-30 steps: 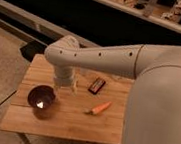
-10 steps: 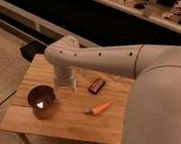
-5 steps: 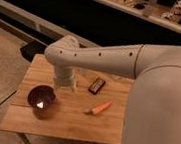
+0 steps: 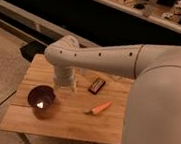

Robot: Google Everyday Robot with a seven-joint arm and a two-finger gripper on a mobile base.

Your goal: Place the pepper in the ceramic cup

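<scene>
The orange pepper lies on the wooden table, right of the middle, with its thin end pointing down-left. My gripper hangs over the table's middle-left, between the bowl and the black bar and well left of the pepper. The white ceramic cup does not show; it may be hidden behind my wrist and gripper. Nothing is seen held in the gripper.
A wide dark purple bowl stands at the table's left front. A black rectangular bar lies at the back, right of the gripper. My large white arm covers the table's right side. A dark counter runs behind.
</scene>
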